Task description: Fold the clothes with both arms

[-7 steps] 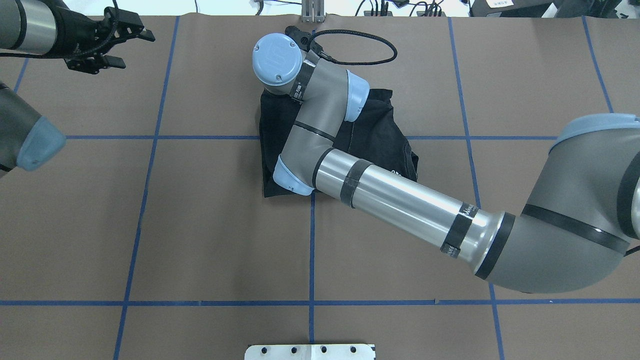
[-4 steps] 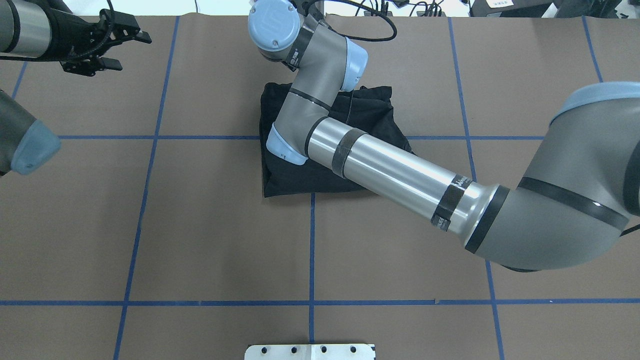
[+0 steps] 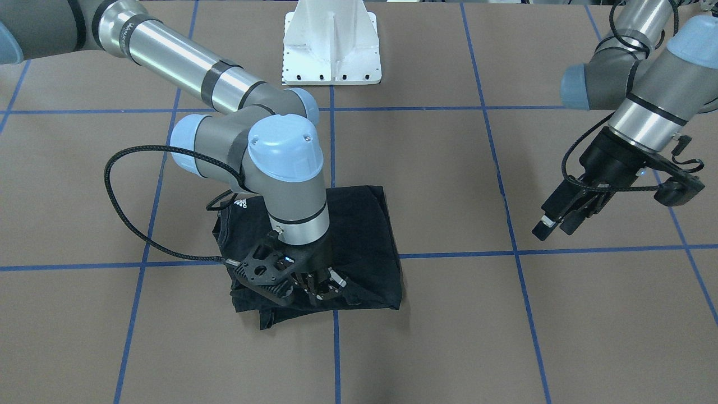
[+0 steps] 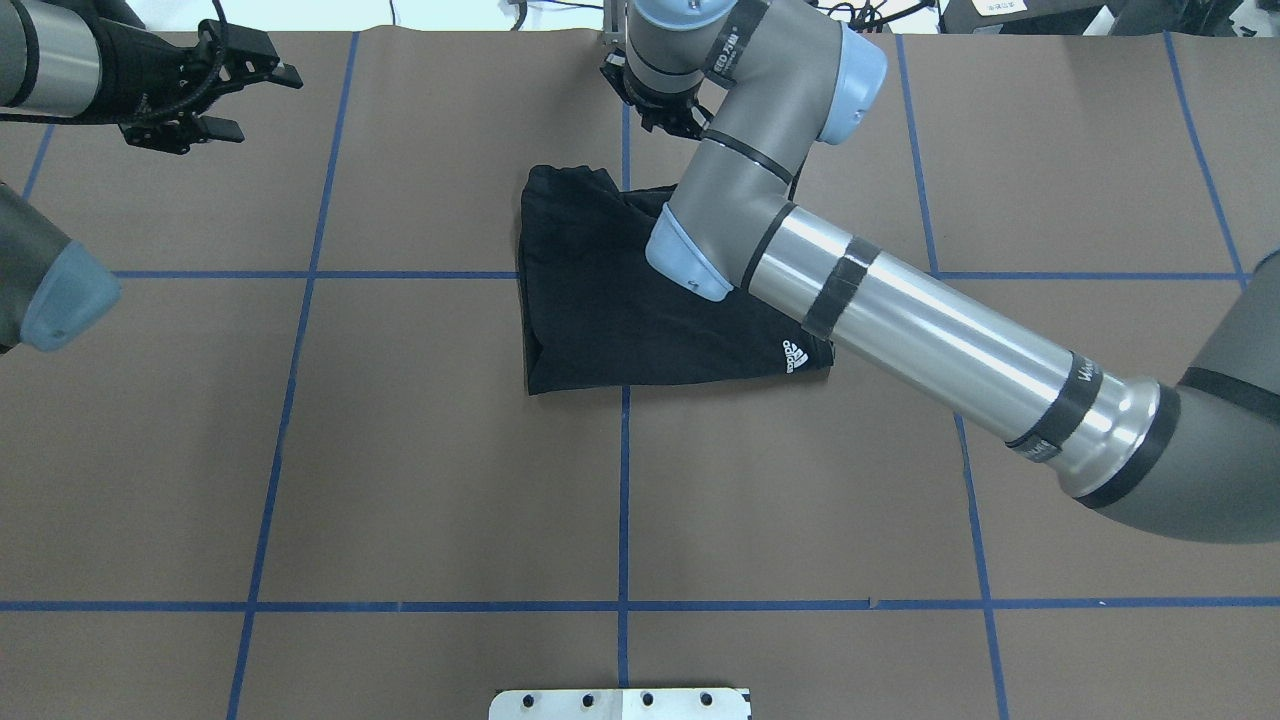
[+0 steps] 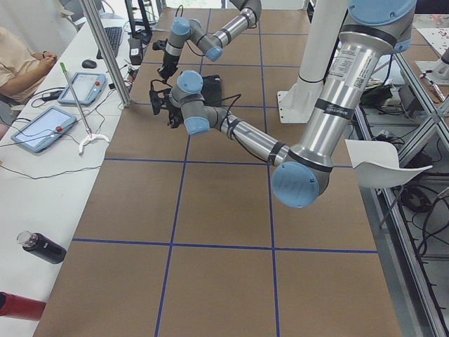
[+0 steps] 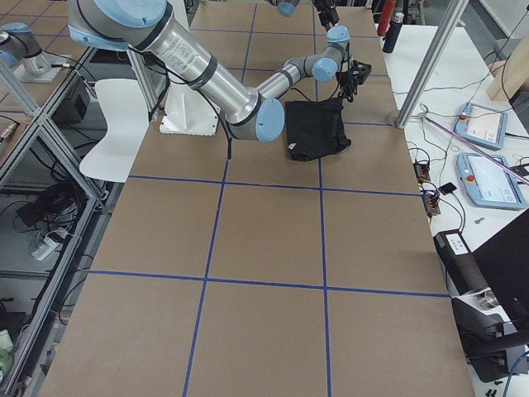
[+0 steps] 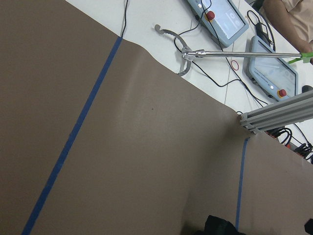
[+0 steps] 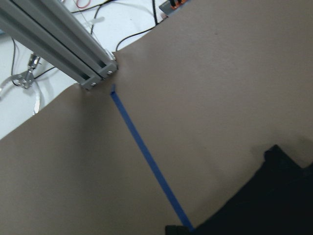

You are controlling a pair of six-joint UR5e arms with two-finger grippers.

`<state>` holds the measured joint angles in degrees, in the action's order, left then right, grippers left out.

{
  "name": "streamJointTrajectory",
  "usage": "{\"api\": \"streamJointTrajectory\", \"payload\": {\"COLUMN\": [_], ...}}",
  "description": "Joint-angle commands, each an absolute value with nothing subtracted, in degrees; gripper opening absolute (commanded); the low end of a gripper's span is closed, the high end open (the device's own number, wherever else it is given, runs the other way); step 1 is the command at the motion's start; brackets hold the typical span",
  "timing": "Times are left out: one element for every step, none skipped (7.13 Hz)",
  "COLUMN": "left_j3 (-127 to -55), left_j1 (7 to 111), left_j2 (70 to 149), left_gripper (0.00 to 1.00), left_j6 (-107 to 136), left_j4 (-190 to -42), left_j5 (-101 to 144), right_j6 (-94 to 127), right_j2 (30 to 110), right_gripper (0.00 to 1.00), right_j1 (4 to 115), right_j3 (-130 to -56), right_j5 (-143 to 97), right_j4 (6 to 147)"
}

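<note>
The black T-shirt (image 4: 600,300) lies folded into a rough rectangle at the table's middle, far half, with a small white logo (image 4: 795,355) at its near right corner. It also shows in the front view (image 3: 364,235). My right gripper (image 4: 672,122) hangs just past the shirt's far edge; in the front view (image 3: 325,287) its fingers are closed together. My left gripper (image 4: 240,98) is open and empty, raised over the far left of the table, well away from the shirt; it also shows in the front view (image 3: 552,225).
Blue tape lines grid the brown table cover. An aluminium post (image 4: 625,20) stands at the far edge by the right gripper. The white pedestal base (image 3: 332,45) sits at the robot's side. Tablets and cables lie on the side table (image 6: 483,124).
My right wrist swung from above the shirt toward the far edge and to the right, uncovering most of the shirt and its logo. The left arm barely moved.
</note>
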<state>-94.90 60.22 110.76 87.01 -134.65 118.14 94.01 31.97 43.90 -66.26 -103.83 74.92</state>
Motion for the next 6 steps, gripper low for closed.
{"api": "streamJointTrajectory", "payload": {"left_j3": [-95.4, -95.6, -96.2, -97.3, -98.1, -98.3], "left_j1": [60.2, 60.1, 60.1, 60.1, 60.2, 60.3], "left_j2": [110.8, 111.0, 111.0, 110.9, 110.8, 110.7], "left_gripper": [0.98, 0.98, 0.98, 0.98, 0.98, 0.98], "left_j6": [87.1, 87.4, 87.7, 87.8, 87.8, 87.8], "left_j4": [-134.6, -134.6, -134.1, -133.0, -132.7, -132.7], "left_j5": [118.0, 118.0, 117.9, 117.9, 117.9, 117.9], "right_j6": [91.2, 86.2, 85.9, 85.7, 84.8, 83.0], "right_j2": [39.6, 40.4, 39.8, 37.0, 34.2, 31.9], "right_gripper": [0.0, 0.0, 0.0, 0.0, 0.0, 0.0], "right_j1": [42.0, 41.0, 41.0, 41.2, 42.8, 44.7], "right_j3": [-73.0, -71.1, -68.5, -63.8, -59.5, -55.9], "right_j5": [-107.3, -106.5, -106.6, -106.6, -106.5, -106.5], "right_j4": [76.6, 76.7, 76.5, 75.9, 75.7, 74.5]}}
